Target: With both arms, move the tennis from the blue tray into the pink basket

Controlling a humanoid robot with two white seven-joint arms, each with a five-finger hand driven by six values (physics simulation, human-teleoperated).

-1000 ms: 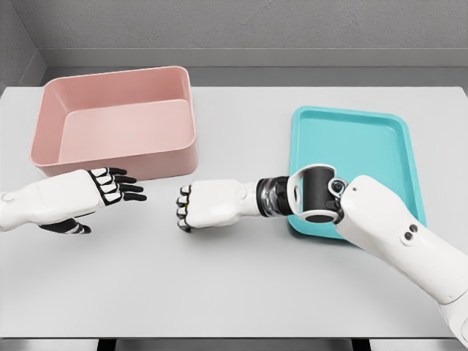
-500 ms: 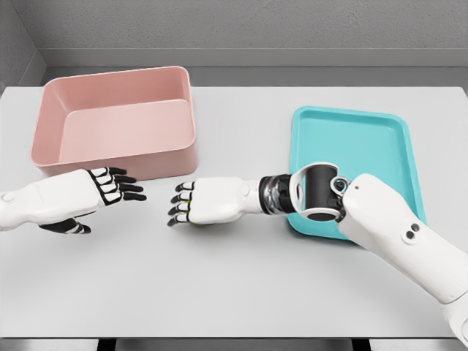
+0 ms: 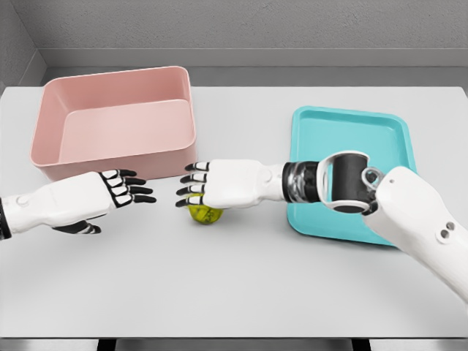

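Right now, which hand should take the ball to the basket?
Left. The left hand is open beside the tennis ball and nearest the pink basket; the right hand has opened above the ball.

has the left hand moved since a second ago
Yes. The left hand has shifted right and slightly down, toward the tennis ball, judged against the pink basket, whose front wall it now sits further along.

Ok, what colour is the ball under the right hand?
Yellow-green, seen in the head view: tennis ball below the right hand.
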